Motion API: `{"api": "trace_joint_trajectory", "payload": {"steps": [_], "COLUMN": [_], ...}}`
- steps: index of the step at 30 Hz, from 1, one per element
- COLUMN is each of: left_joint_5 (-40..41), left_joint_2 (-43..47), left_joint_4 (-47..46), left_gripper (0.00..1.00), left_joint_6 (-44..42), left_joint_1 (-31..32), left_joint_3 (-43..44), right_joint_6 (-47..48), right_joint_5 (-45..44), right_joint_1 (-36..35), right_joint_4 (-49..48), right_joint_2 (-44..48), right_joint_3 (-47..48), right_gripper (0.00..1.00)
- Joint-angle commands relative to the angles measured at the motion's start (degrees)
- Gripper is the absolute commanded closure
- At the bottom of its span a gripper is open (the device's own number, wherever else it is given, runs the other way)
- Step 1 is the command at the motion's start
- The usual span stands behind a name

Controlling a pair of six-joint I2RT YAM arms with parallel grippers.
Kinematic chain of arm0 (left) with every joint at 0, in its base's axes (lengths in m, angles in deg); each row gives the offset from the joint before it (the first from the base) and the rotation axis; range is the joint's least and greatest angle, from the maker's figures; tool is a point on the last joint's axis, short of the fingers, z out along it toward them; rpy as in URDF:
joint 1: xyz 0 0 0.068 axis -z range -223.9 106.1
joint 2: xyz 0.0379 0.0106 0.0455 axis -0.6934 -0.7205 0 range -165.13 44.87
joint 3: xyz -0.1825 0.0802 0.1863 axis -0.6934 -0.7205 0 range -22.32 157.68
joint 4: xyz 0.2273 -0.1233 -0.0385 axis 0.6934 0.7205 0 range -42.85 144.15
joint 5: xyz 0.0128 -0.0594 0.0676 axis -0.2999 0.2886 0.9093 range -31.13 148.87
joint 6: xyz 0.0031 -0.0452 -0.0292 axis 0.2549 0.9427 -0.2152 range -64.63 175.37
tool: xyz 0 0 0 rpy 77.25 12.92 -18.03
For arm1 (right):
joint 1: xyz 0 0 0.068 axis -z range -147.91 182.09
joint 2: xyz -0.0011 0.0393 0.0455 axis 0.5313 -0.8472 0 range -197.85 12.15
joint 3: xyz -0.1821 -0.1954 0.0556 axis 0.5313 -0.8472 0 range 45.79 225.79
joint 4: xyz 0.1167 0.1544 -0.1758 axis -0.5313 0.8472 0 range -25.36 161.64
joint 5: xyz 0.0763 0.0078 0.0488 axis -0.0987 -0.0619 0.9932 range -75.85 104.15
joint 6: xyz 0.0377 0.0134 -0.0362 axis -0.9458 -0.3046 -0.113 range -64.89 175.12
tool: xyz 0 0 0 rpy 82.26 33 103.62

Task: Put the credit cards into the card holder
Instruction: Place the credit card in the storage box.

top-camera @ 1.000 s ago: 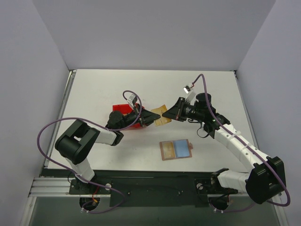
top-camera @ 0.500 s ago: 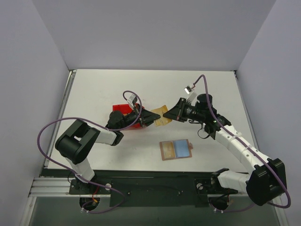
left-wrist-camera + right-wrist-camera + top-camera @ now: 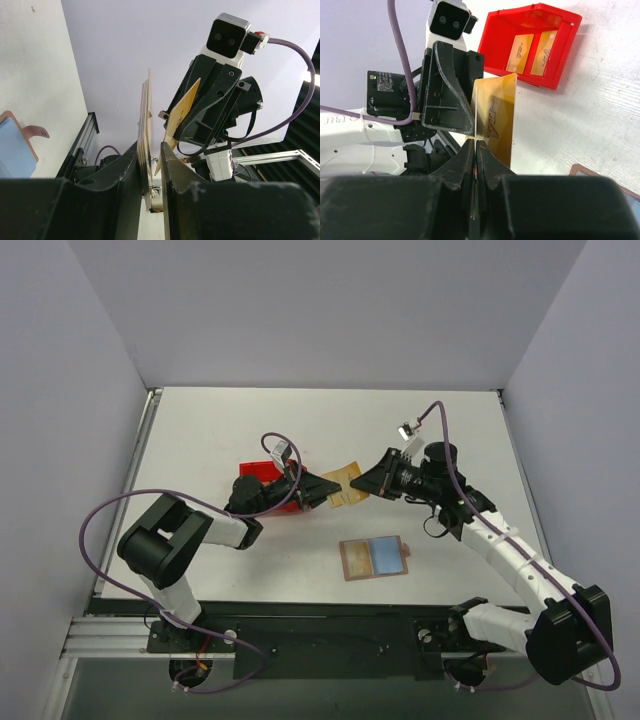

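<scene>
My left gripper (image 3: 322, 488) holds a stack of gold credit cards (image 3: 345, 496) above the table; in the left wrist view the stack (image 3: 145, 115) stands edge-on between the jaws (image 3: 150, 146), against the left finger. My right gripper (image 3: 363, 483) faces it and is shut on one gold card (image 3: 350, 473), which shows tilted in the left wrist view (image 3: 184, 106). In the right wrist view the jaws (image 3: 476, 144) are pressed together with a gold "VIP" card (image 3: 496, 120) just beyond them. The card holder (image 3: 375, 558) lies open on the table, tan and blue inside.
A red bin (image 3: 262, 473) stands behind the left gripper; in the right wrist view the bin (image 3: 560, 75) holds two more gold cards (image 3: 520, 52). The holder's blue pocket and clasp tab show in the left wrist view (image 3: 15, 145). Grey walls enclose the table.
My right gripper has drawn slightly to the right with its card, a little away from the stack. The left arm and the card holder have not moved.
</scene>
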State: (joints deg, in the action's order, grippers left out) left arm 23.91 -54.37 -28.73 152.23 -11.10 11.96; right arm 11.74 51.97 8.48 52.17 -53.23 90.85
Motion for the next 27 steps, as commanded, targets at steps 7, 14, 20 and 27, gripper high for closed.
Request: {"api": "trace_joint_trajectory", "payload": {"steps": [7,14,20,27], "left_joint_5": [0.42,0.68,0.33,-2.21], "left_joint_2": [-0.60,-0.60,0.19,7.02], "left_joint_4": [-14.65,-15.00,-12.47,0.43], "left_gripper": [0.79,0.97,1.00,1.00], "left_joint_6": [-0.18,-0.27,-1.67,-8.50], "left_joint_1": [-0.36,-0.36,-1.59,-9.48], "left_joint_3": [0.96,0.52,0.08,-1.58], "right_joint_6": [-0.92,-0.92,-0.22,2.33], "right_joint_5": [-0.91,-2.58,-4.77,-7.76], "right_joint_1": [1.47,2.35,2.96,3.23], "right_joint_4": [-4.84,-6.42,-7.13,-3.88], "right_joint_2": [3.86,7.46,12.82,15.99], "right_joint_3": [-1.37,-3.22,-4.36,-4.10], "right_gripper": [1.00,1.00,1.00,1.00]}}
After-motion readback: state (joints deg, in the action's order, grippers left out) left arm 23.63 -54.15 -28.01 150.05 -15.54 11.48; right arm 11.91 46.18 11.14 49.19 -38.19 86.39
